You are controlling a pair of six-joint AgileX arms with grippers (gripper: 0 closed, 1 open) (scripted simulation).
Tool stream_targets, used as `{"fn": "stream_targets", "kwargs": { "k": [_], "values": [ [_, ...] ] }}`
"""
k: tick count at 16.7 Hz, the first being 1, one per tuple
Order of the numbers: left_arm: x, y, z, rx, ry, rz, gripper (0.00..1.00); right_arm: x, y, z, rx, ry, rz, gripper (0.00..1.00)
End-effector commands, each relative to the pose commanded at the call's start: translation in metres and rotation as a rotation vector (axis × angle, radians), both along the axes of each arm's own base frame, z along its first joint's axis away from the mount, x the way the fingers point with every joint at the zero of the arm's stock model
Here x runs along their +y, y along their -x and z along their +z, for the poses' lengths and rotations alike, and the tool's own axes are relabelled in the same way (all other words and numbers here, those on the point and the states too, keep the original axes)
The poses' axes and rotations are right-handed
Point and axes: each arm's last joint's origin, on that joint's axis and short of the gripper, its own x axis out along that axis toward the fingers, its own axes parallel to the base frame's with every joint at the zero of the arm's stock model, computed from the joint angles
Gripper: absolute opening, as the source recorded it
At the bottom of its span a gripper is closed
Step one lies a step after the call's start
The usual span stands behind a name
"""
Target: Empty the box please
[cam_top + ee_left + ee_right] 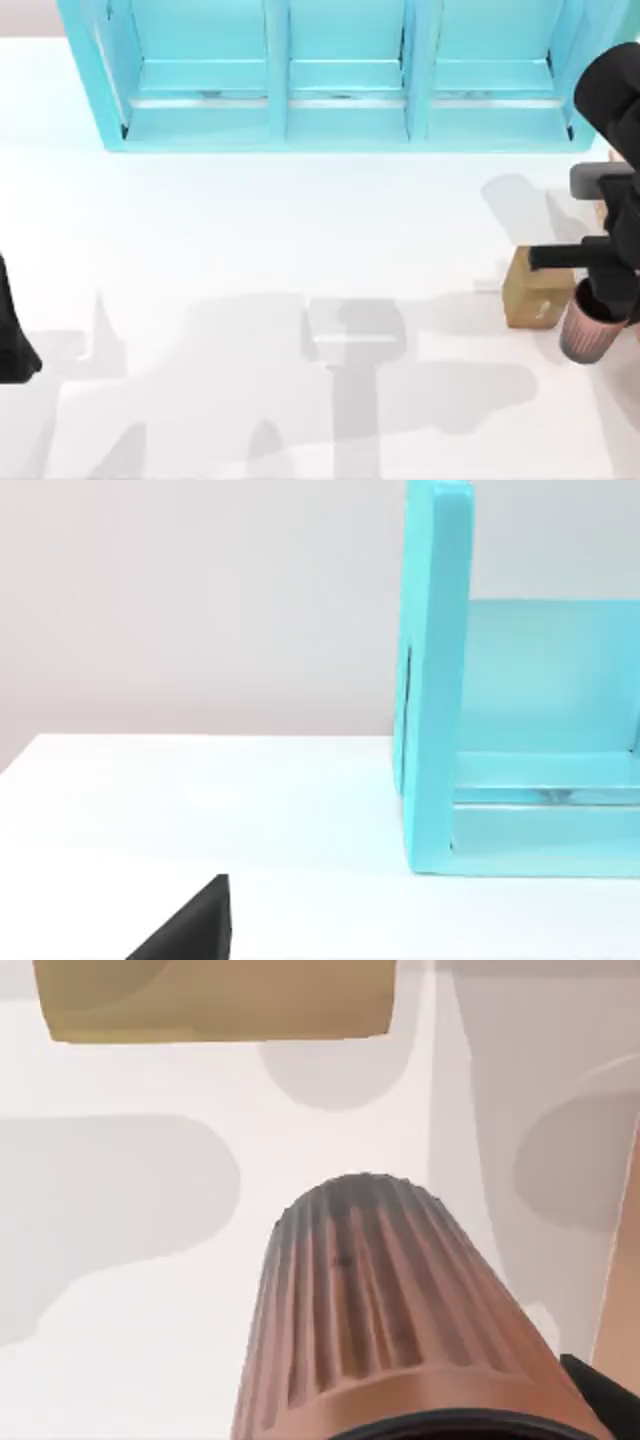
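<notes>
My right gripper [605,300] at table's right edge, pinching rim of ribbed pink-brown cup [585,335], cup hanging above white table [250,230] beside small olive-brown carton [535,290]. Light-tan box edge [622,1290] just beside. Cup looks light, stiff, ribs help grip. Left arm [12,330] parked at left edge; fingers, cannot tell.

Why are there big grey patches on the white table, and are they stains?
Shadows, not stains: in the top view soft grey arm shapes fall across the white table; in the right wrist view similar blotches lie behind the ribbed pinkish-brown cup and near the olive-brown carton.
</notes>
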Motion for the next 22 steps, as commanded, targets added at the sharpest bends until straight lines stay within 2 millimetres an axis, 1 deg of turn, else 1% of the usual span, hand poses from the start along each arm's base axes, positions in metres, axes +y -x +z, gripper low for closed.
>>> {"fn": "stream_targets", "kwargs": {
  "k": [2, 4, 9, 11, 13, 16, 18, 20, 22],
  "values": [
    [0.000, 0.000, 0.000, 0.000, 0.000, 0.000, 1.00, 0.017, 0.019, -0.006, -0.029, -0.004, 0.002, 0.00],
    [0.000, 0.000, 0.000, 0.000, 0.000, 0.000, 1.00, 0.023, 0.027, -0.007, -0.053, -0.012, 0.003, 0.00],
    [0.000, 0.000, 0.000, 0.000, 0.000, 0.000, 1.00, 0.024, 0.027, -0.008, -0.048, -0.011, -0.002, 0.00],
    [0.000, 0.000, 0.000, 0.000, 0.000, 0.000, 1.00, 0.031, 0.032, -0.009, -0.061, -0.007, 0.007, 0.00],
    [0.000, 0.000, 0.000, 0.000, 0.000, 0.000, 1.00, 0.044, 0.038, -0.013, -0.080, -0.010, 0.024, 0.00],
    [0.000, 0.000, 0.000, 0.000, 0.000, 0.000, 1.00, 0.055, 0.043, -0.025, -0.086, -0.022, 0.047, 0.00],
    [0.000, 0.000, 0.000, 0.000, 0.000, 0.000, 1.00, 0.053, 0.042, -0.036, -0.074, -0.022, 0.049, 0.00],
    [0.000, 0.000, 0.000, 0.000, 0.000, 0.000, 1.00, 0.043, 0.037, -0.045, -0.062, -0.018, 0.035, 0.00],
    [0.000, 0.000, 0.000, 0.000, 0.000, 0.000, 1.00, 0.032, 0.031, -0.051, -0.056, -0.014, 0.011, 0.00]
  ]
}}
